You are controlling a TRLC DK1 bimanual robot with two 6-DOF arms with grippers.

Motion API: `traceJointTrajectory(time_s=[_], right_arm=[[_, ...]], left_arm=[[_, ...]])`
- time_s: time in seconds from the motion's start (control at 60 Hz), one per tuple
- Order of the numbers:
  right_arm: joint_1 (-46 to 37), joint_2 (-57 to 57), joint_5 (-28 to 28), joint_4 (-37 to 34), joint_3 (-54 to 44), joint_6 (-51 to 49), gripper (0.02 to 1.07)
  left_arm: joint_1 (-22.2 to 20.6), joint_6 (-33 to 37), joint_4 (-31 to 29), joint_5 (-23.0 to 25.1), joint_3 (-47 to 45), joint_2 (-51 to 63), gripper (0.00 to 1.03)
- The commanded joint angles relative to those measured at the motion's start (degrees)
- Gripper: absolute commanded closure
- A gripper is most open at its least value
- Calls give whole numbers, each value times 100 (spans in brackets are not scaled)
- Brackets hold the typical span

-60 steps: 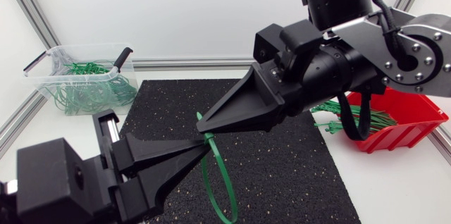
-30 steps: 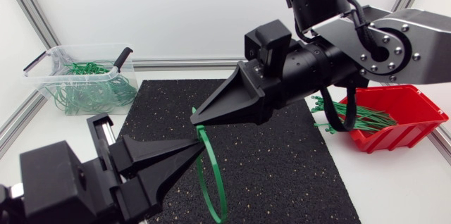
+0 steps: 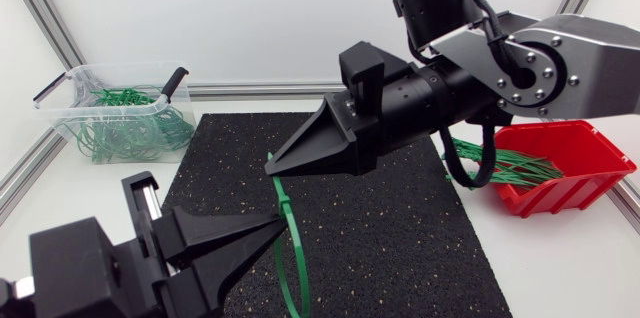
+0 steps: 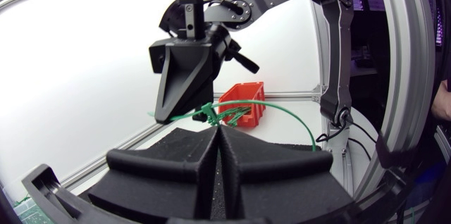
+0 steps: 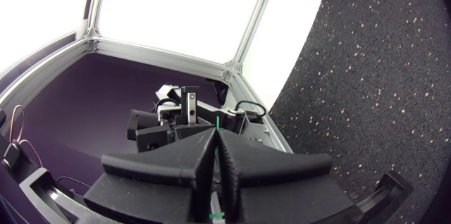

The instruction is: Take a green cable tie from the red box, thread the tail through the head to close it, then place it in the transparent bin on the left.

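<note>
A green cable tie (image 3: 297, 258) hangs as a closed loop above the black mat, held between both grippers. My left gripper (image 3: 280, 221) is shut on it near its head (image 4: 209, 111); in the left wrist view the loop (image 4: 282, 109) arcs off to one side of the closed fingers. My right gripper (image 3: 272, 166) is just above and behind the left one, shut on the tie's thin tail (image 5: 218, 122), which pokes out between its fingertips. The red box (image 3: 575, 173) with more green ties sits at the right. The transparent bin (image 3: 110, 108) at the back left holds several looped ties.
The black speckled mat (image 3: 400, 238) covers the middle of the white table. Aluminium frame rails run along the back and left edges. The right arm's body hangs over the mat between the loop and the red box.
The right gripper has moved up and left with the tail, away from the left gripper. The left arm has sunk toward the near edge, and the loop now looks narrower.
</note>
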Motion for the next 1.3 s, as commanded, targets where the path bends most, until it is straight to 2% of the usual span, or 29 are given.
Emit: traceJointTrajectory(time_s=[0.0, 0.067, 0.1, 0.133, 0.233, 0.35, 0.433, 0.617, 0.683, 0.8, 0.95, 1.117, 1.15, 1.2, 1.233, 1.267, 1.283], right_arm=[[-79, -207, 296, 5, -123, -289, 55], [-150, -242, 709, 5, -220, -535, 22], [-185, -242, 858, 5, -273, -658, 11], [-220, -242, 999, 5, -325, -790, 6], [-238, -242, 1825, 154, -519, -1221, 6], [-185, -216, 2915, 383, -730, -1669, 6], [-185, -225, 3196, 576, -853, -1783, 6], [-176, -453, 4066, 805, -1055, -2170, 6], [-123, -603, 4436, 954, -1178, -2328, 6], [-97, -840, 4743, 981, -1292, -2495, 6], [-62, -1051, 4937, 1024, -1450, -2618, 6], [-44, -1244, 4989, 910, -1573, -2706, 6], [-27, -1279, 5077, 893, -1600, -2750, 6], [17, -1350, 5244, 884, -1652, -2856, 6], [35, -1411, 5306, 875, -1696, -2926, 6], [44, -1464, 5332, 840, -1723, -2944, 6], [35, -1490, 5332, 814, -1732, -2961, 6]], left_arm=[[580, 59, -49, 56, 164, -143, 99], [1740, 24, -49, 592, 173, -81, 99], [2285, -28, -49, 865, 190, -11, 99], [2856, -116, -57, 1146, 252, 77, 99], [4052, -195, -57, 1638, 445, 420, 99], [5282, -204, 118, 1787, 806, 1149, 99], [6029, -283, 180, 1805, 1227, 1694, 99], [7207, -494, 338, 1814, 2344, 2819, 99], [7523, -573, 356, 1814, 2783, 3250, 99], [7989, -855, 303, 1568, 3715, 4076, 99], [8270, -1039, -101, 1207, 4778, 5016, 99], [8262, -1030, -989, 882, 5657, 6071, 99], [8253, -986, -1235, 821, 5789, 6256, 93], [8226, -890, -1683, 768, 5956, 6493, 71], [8191, -855, -1868, 768, 5982, 6563, 50], [8156, -776, -1991, 706, 5973, 6634, 23], [8147, -776, -2026, 654, 5973, 6634, 13]])
